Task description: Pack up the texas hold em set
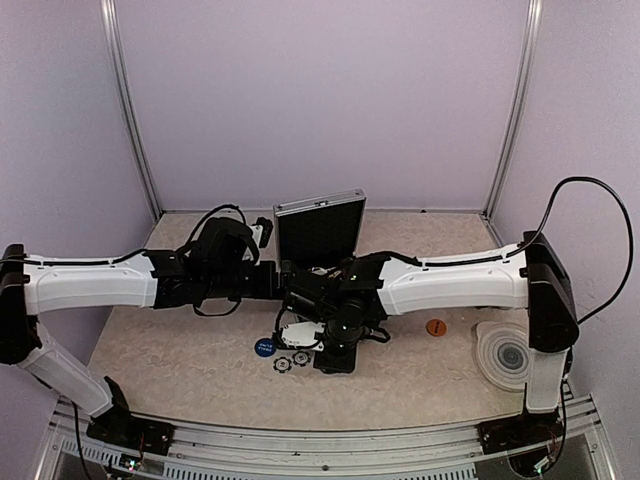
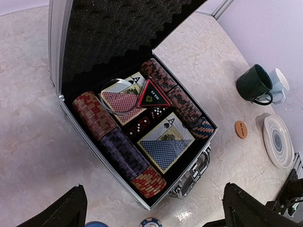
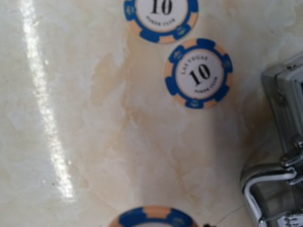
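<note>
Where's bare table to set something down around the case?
Bare: the table left of the case, and the strip between case and dark mug. Crowded: loose chips by the case's handle; orange button and coaster beyond it.

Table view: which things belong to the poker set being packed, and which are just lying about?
Poker set: aluminium case, chip rows, red deck, blue deck, black triangle, dice, loose blue 10 chips, orange button.
Lying about: dark green mug, pale-blue mug, ringed coaster.
</note>
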You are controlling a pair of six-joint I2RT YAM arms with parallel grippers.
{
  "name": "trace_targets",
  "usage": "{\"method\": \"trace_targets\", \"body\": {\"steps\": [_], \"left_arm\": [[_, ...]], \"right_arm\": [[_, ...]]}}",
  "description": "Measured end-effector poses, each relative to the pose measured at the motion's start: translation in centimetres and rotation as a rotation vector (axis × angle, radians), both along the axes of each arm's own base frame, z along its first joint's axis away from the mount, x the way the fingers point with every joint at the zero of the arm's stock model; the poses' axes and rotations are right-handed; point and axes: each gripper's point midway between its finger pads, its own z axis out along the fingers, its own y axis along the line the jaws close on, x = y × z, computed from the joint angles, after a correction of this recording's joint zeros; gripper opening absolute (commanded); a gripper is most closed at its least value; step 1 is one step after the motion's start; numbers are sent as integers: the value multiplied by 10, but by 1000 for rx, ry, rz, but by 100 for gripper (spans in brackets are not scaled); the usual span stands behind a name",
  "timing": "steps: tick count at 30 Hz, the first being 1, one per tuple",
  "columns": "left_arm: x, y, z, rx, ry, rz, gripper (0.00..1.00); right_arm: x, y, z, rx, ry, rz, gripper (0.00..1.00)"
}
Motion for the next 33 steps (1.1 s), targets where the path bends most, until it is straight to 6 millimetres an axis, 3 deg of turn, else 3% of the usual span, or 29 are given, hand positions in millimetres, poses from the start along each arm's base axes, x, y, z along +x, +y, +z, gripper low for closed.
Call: {"method": "trace_targets", "body": {"steps": [8,33], "left_arm": [[-3,-8,-10,0,20,-19,99],[-1,-13,-12,3,17,-34,99]], "right_arm": [[0,-2,-2,-6,3,-3,42],[9,-7,-5,-7,2,-26,42]]}}
